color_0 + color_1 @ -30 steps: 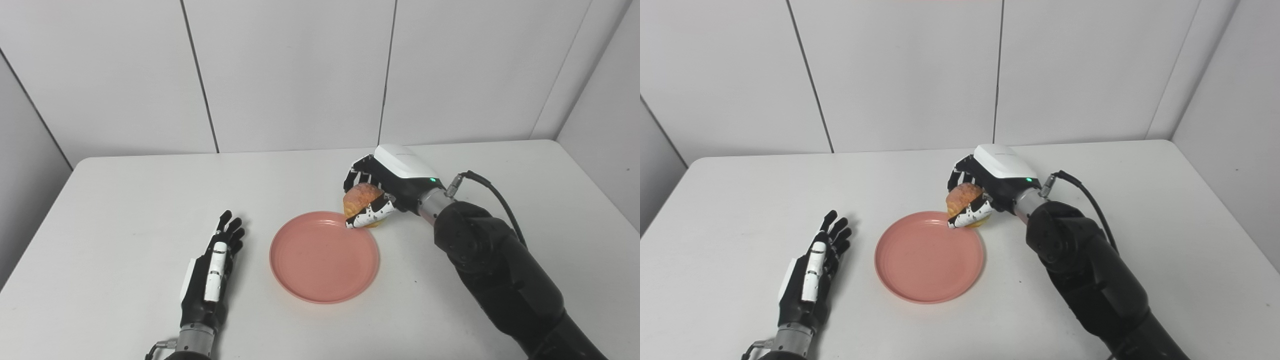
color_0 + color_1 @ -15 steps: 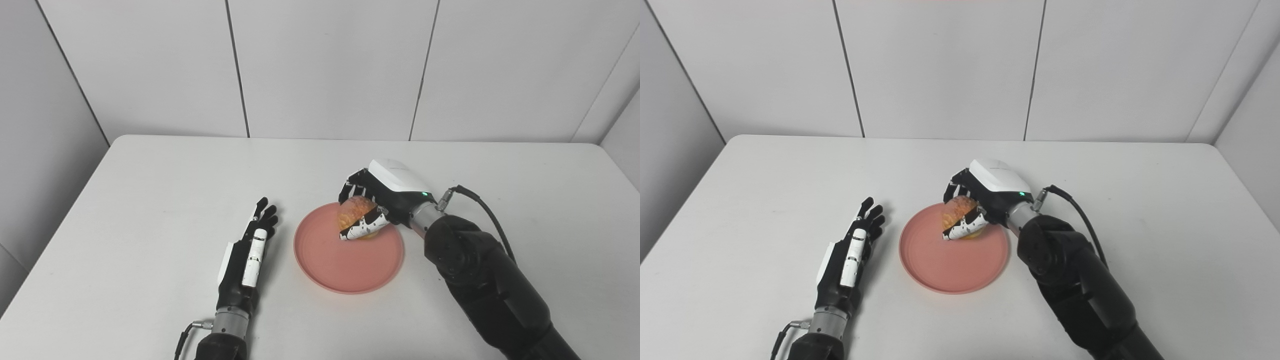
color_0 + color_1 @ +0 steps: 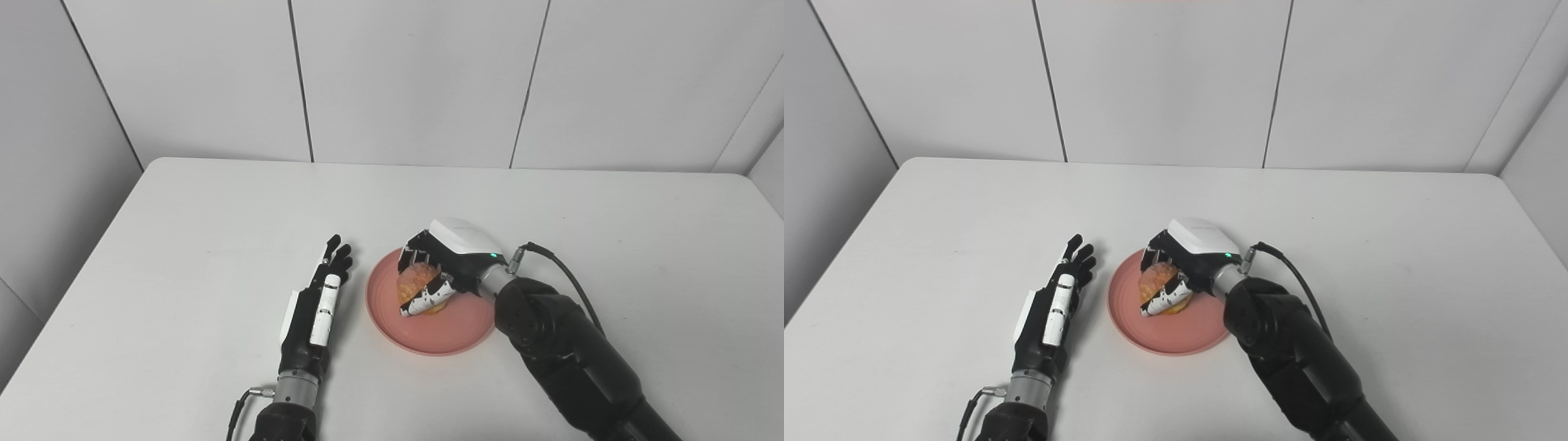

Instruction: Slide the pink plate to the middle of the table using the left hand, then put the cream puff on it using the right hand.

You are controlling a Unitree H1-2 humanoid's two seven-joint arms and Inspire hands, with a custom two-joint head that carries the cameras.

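The pink plate (image 3: 441,331) lies on the white table (image 3: 184,233) near its middle. My right hand (image 3: 444,263) is over the plate, shut on the golden cream puff (image 3: 413,282), which sits low over the plate's centre; whether it touches the plate I cannot tell. Fingers and thumb wrap around the puff. My left hand (image 3: 315,309) is held on edge, thumb up, just left of the plate, open, fingers stretched forward, holding nothing. In the right eye view the plate (image 3: 1182,340), the puff (image 3: 1154,283), the right hand (image 3: 1188,254) and the left hand (image 3: 1056,306) appear the same way.
White wall panels stand behind the table's far edge. A black cable (image 3: 563,269) loops from my right wrist over the table. A grey wall runs along the left side.
The camera has shifted, so the whole scene moved in the picture. My right hand carried the cream puff from the plate's far right rim to over its centre. The left hand moved a little closer to the plate.
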